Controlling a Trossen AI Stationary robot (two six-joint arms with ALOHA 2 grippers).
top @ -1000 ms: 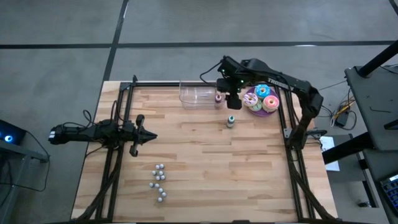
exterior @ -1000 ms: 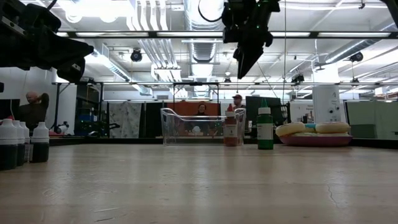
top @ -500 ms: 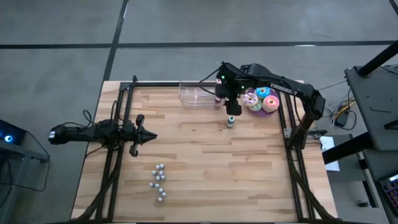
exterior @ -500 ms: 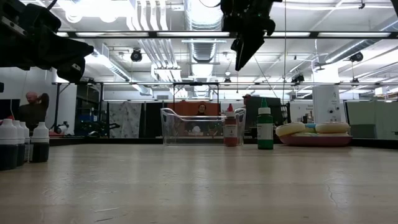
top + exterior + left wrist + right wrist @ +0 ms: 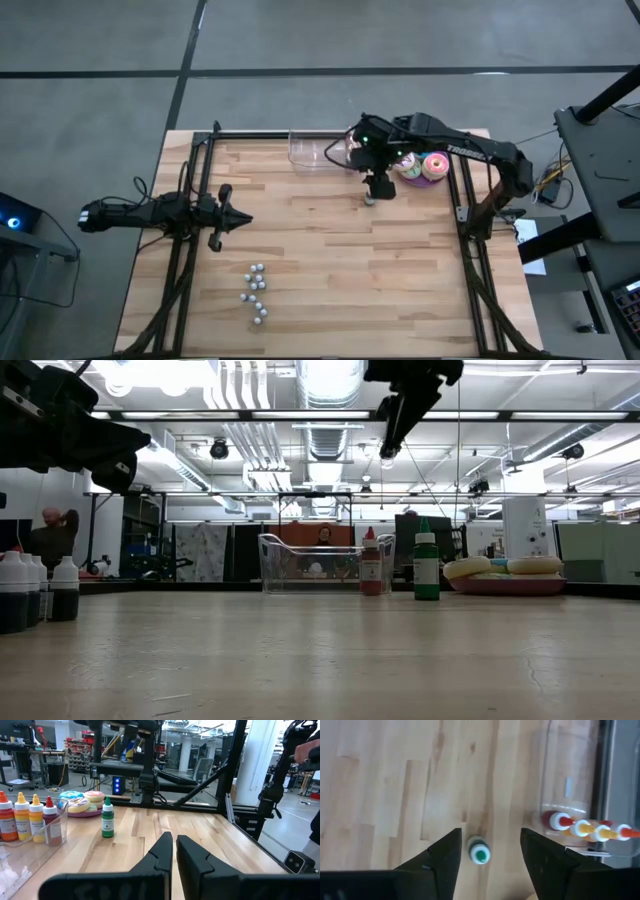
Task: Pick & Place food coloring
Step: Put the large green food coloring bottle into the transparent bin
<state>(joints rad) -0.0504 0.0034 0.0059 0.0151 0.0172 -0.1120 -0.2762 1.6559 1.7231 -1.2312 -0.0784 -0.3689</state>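
A green food coloring bottle (image 5: pixel 426 565) stands upright and alone on the wood, on its base. My right gripper (image 5: pixel 490 834) hangs open well above it, pointing steeply down. In the right wrist view the bottle's green cap (image 5: pixel 480 854) shows between the two fingers, far below them. A red bottle (image 5: pixel 371 563) and orange and yellow ones (image 5: pixel 592 831) stand at the right end of the clear bin (image 5: pixel 318 150); whether inside or beside it, I cannot tell. My left gripper (image 5: pixel 232 220) waits shut at the table's left.
A purple plate of frosted doughnuts (image 5: pixel 425 165) sits at the far right, close to my right arm. Several small dark bottles with white tops stand near the front left. Black frame rails (image 5: pixel 190 250) run along the table's left and right sides.
My right gripper has moved from beside the bin's right end toward the table's near edge, rising a little, and now hangs over the green bottle. The bottles have stayed where they were.
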